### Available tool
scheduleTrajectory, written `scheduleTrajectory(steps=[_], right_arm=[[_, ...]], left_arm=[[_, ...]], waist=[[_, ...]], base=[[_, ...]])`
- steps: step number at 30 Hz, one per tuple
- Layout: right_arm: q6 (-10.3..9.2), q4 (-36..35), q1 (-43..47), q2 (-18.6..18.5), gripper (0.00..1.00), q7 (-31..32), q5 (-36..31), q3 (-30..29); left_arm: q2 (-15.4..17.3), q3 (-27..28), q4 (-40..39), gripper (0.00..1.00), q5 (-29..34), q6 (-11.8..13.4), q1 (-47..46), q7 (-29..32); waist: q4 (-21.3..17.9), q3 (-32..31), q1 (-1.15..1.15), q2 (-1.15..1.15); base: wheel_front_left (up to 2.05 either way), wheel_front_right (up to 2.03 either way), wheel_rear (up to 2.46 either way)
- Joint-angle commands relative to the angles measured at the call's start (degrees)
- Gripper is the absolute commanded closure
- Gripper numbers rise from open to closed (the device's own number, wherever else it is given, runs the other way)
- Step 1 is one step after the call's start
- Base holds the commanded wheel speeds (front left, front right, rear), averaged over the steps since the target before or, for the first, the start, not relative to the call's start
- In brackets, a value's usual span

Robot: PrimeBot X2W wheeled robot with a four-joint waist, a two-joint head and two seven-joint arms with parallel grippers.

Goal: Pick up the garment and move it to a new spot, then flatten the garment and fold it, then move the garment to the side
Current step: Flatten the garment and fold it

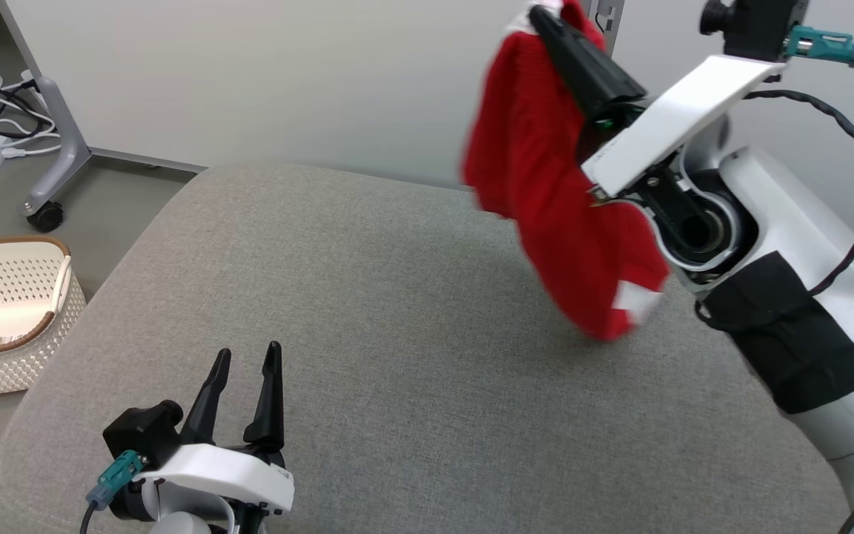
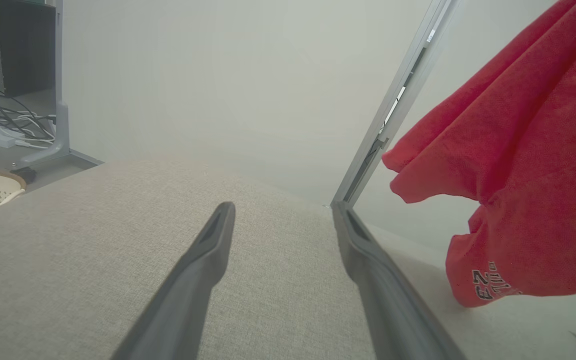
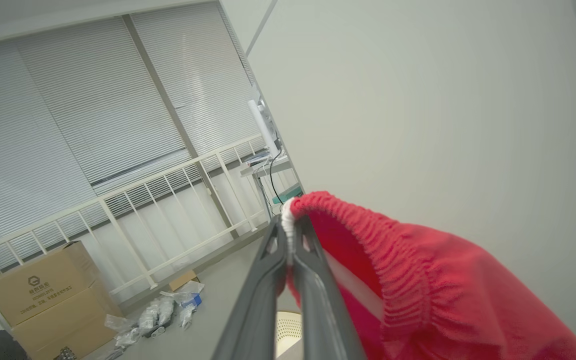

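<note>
- The left tool (image 1: 249, 350) sat lowest and closest in the head view, its two dark fingers spread wide and holding nothing. It rested over the near left part of the padded grey table (image 1: 397, 415), well apart from the garment.
- The right tool (image 3: 289, 227) was raised high at the far right, its fingers pressed together on the white-edged elastic waistband of the red shorts (image 1: 538, 185).
- The shorts hung from that pinch above the far right of the table. Their lower hem dangled close to the fabric top; I could not tell whether it touched.
- Risk: the pinch took only a thin bit of waistband, so a quick swing might have let the cloth slide free.
- Risk: the shorts hung beside the right gripper, and likely could have caught on the joint there when released.
- Risk: if the hem dragged while being carried, the shorts would probably have landed bunched, making flattening harder.
- A white perforated basket (image 1: 27, 356) with a brown rim stood on the floor to the left. Its visible inside showed a pale bottom and a small label-like patch.
- Two cardboard boxes (image 3: 33, 295) stood closed by the railing, their contents hidden.
</note>
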Motion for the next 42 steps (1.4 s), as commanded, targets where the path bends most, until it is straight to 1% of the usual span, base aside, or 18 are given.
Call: scheduleTrajectory(steps=[1, 5, 8, 10, 13, 15, 18, 21, 22, 26, 29, 35, 40, 41, 42], right_arm=[[0.03, -2.1, -0.4, 0.8, 1.00, -0.3, 2.4, 0.4], [0.03, -5.7, 0.1, 1.5, 1.00, -1.0, 7.2, -0.5], [0.02, -4.1, 0.9, 1.2, 1.00, -1.8, 9.2, -2.0], [0.02, -0.6, 1.7, 0.5, 1.00, -2.4, 9.6, -2.7], [0.03, 7.0, 2.9, 0.0, 1.00, -1.8, 9.9, -3.3], [0.03, 11.5, 4.2, -0.2, 1.00, 0.0, 10.6, -3.0], [0.03, 18.6, 6.7, -1.9, 1.00, 2.4, 11.0, -2.5], [0.03, 24.4, 8.8, -2.7, 1.00, 3.9, 10.8, -1.6], [0.03, 24.4, 8.8, -2.7, 1.00, 3.9, 10.8, -1.6], [0.03, 30.8, 12.0, -4.3, 1.00, 4.9, 10.2, -0.6], [0.03, 33.7, 13.9, -4.5, 1.00, 4.7, 10.6, -0.6], [0.03, 36.5, 15.7, -5.3, 1.00, 3.7, 10.6, -0.5], [0.03, 37.3, 17.9, -4.9, 1.00, 6.3, 11.2, 0.0], [0.03, 37.6, 18.3, -4.9, 0.78, 7.0, 11.2, 0.2], [0.03, 37.8, 18.6, -4.8, 0.06, 7.3, 11.0, 0.5]], left_arm=[[0.2, 0.3, -0.3, 0.00, -0.3, 0.4, 0.6, -0.2], [0.2, 0.6, -0.5, 0.00, -0.3, 0.4, 0.8, -0.2], [0.2, 0.5, -0.5, 0.00, -0.4, 0.4, 1.0, -0.2], [0.2, 0.2, -0.6, 0.00, -0.4, 0.4, 1.2, -0.2], [0.2, -0.3, -0.4, 0.00, -0.4, 0.3, 1.3, -0.2], [0.2, -0.6, -0.3, 0.00, -0.3, 0.2, 1.2, -0.2], [0.2, -0.8, -0.1, 0.00, -0.1, 0.2, 0.6, -0.2], [0.2, -0.7, -0.1, 0.00, 0.1, 0.0, -0.2, -0.2], [0.2, -0.7, -0.1, 0.00, 0.1, 0.0, -0.2, -0.2], [0.2, -0.6, -0.1, 0.00, 0.6, -0.1, -0.7, -0.2], [0.2, -0.6, 0.0, 0.00, 0.8, -0.2, -1.0, -0.2], [0.2, -0.5, 0.2, 0.00, 0.9, -0.3, -1.9, -0.2], [0.2, -0.5, 0.3, 0.00, 0.5, -0.2, -2.2, -0.2], [0.2, -0.5, 0.4, 0.00, 0.5, -0.2, -2.2, -0.2], [0.2, -0.4, 0.5, 0.00, 0.5, -0.3, -2.3, -0.2]], waist=[[0.0, -0.2, 0.00, 0.00], [-0.3, -0.5, 0.00, 0.00], [-0.5, -0.6, 0.00, 0.00], [-0.5, -0.5, 0.00, 0.00], [-0.3, -0.2, 0.00, 0.00], [-0.1, 0.3, 0.00, 0.00], [0.2, 1.3, 0.00, 0.00], [0.4, 2.3, 0.00, 0.00], [0.4, 2.3, 0.00, 0.00], [0.2, 3.5, 0.00, 0.00], [-0.3, 4.2, 0.00, 0.00], [-2.2, 5.3, 0.00, 0.00], [-3.7, 5.2, 0.00, 0.00], [-3.9, 5.1, 0.00, 0.00], [-4.2, 5.0, 0.00, 0.00]], base=[[0.00, 0.00, 0.00], [0.00, 0.00, 0.00], [0.00, 0.00, 0.00], [0.00, 0.00, 0.00], [0.00, 0.00, 0.00], [0.00, 0.00, 0.00], [0.00, 0.00, 0.00], [0.00, 0.00, 0.00], [0.00, 0.00, 0.00], [0.00, 0.00, 0.00], [0.00, 0.00, 0.00], [0.00, 0.00, 0.00], [0.00, 0.00, 0.00], [0.00, 0.00, 0.00], [0.00, 0.00, 0.00]])
